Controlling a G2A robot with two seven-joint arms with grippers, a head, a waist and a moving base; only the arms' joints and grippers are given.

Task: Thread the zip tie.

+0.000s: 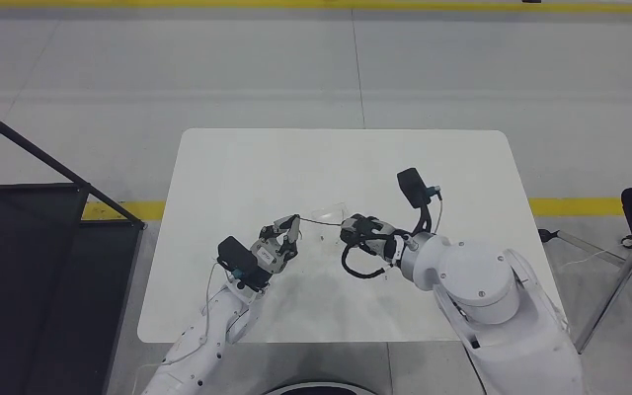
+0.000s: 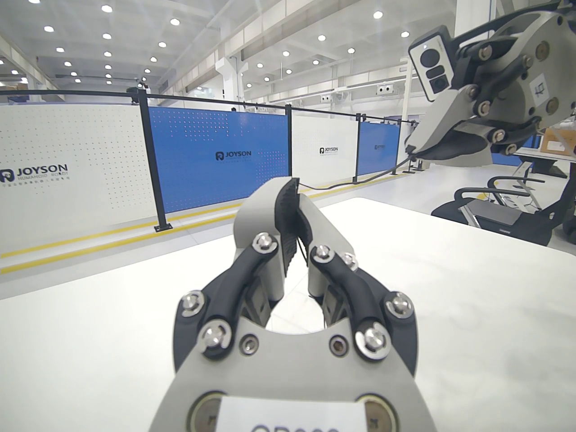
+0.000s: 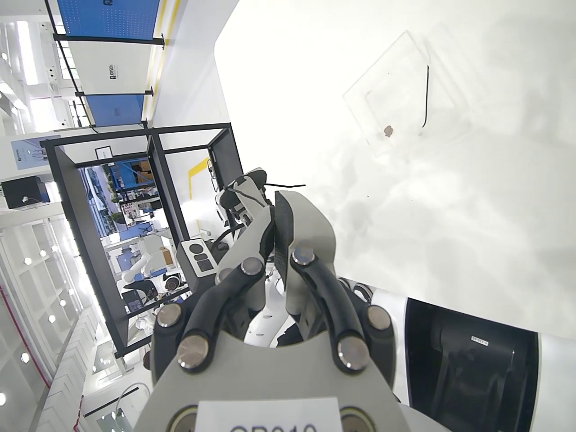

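"Zip tie [image 1: 319,222] first: where is it?"

"Off the table [image 1: 227,178], stretched nearly straight between the two grippers. On the left, the left gripper [image 2: 293,187] has its jaws pinched narrow on one end. Between the two, down on the table, lies a clear plate [image 3: 396,69] with a second black tie [image 3: 425,92] on it. On the right, the right gripper [image 3: 273,203] is pinched tight on the other end — a short length pokes out beyond its tips."

"So which step is this?"

"The set-up for threading, I'd say. Both ends are in hand, but there's no loop and nothing has entered the head."

"And next?"

"The strap has to be bent round so tail meets head, then the tip lined up squarely with the slot — a fine alignment. Which end carries the head I cannot tell."
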